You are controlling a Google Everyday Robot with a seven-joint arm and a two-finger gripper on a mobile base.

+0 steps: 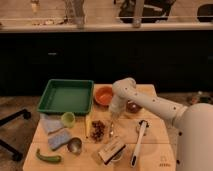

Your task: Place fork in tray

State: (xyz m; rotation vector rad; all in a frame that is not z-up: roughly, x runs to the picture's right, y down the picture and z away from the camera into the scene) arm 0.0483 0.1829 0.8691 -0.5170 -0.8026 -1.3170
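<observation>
Gripper (113, 116) hangs wrist-down over mid-table, just near of the orange bowl (103, 95), right above the far end of the fork (111, 130). It's closed; can't tell whether it has contact. It blends into the fork's top end.

Fork lies on the table (157, 137), long axis running near-far, between the dark snack bag (98, 129) on its left and the white-handled brush (139, 142) on its right. Tray (66, 95) is at far left and looks bare inside.

Step in hand looks like the pick. To do it well:
- close across the slim handle, not along it
- go low enough to get under a thin flat part without jamming into the wood
- lift straight up to clear the bag and bowl rim, then swing left and release low over the tray floor

Hard to read: fork tines and which way they point, and the gripper tip. The arm's base is cut off at the right edge.
</observation>
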